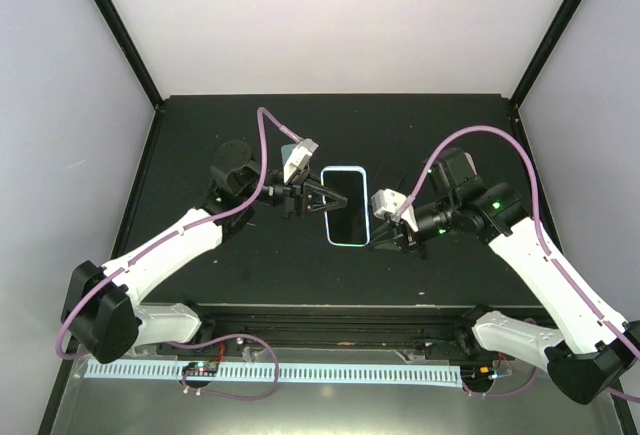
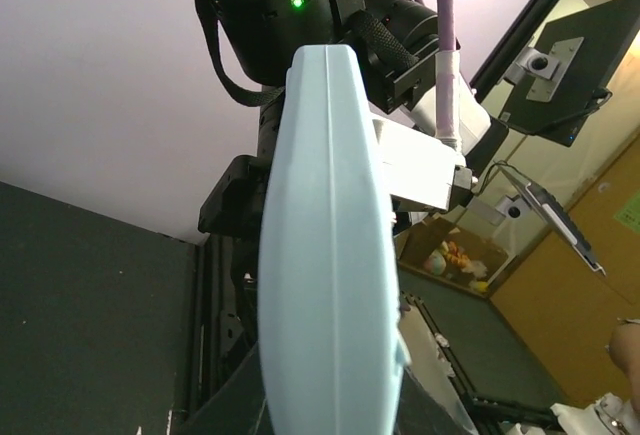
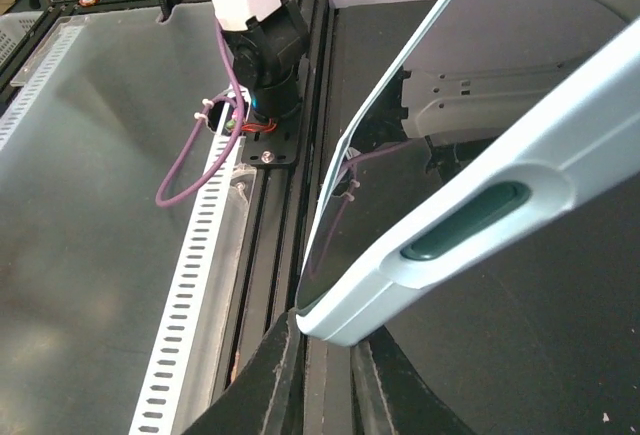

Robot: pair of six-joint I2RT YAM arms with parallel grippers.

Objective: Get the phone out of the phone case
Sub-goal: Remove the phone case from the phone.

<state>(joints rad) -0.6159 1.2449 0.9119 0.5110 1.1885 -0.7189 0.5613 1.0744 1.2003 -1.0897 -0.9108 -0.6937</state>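
Note:
The phone lies screen up in its light blue phone case over the middle of the black table. My left gripper is shut on the case's left long edge. In the left wrist view the phone case fills the middle edge-on and my dark fingers show at the bottom, one on each side of it. My right gripper is at the case's near right corner. In the right wrist view the right gripper has one dark finger on each side of that corner of the case, both touching it. The glossy screen faces up.
A black rail and a white perforated strip run along the near edge of the table. White walls with black corner posts close the back and sides. The right arm's wrist looms beyond the case in the left wrist view.

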